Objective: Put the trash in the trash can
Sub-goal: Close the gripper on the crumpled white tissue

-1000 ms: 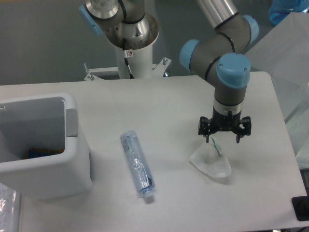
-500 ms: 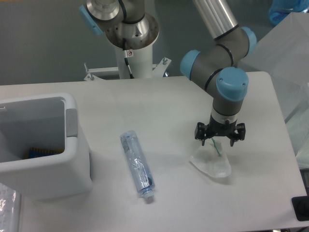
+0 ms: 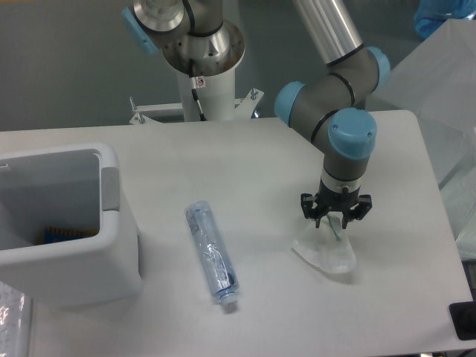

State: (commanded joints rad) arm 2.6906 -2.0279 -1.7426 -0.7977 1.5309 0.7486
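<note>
The trash lies in two pieces on the white table. A crumpled translucent white wrapper (image 3: 325,253) with a thin green mark sits at the right. A crushed clear bluish bottle (image 3: 211,255) lies lengthwise in the middle. My gripper (image 3: 335,220) points straight down over the wrapper's top edge, its open fingers straddling the green mark and close to or touching the wrapper. The trash can (image 3: 111,260), a boxy white bin with a grey side panel, stands at the left, well away from the gripper.
Something blue and yellow lies at the bottom of the bin. The arm's base column (image 3: 202,82) rises at the back of the table (image 3: 268,163). Crinkled plastic sheeting (image 3: 446,82) hangs past the right edge.
The gripper has come down and slightly left onto the wrapper, and its fingers have narrowed. The wrapper and the bottle have not moved.
</note>
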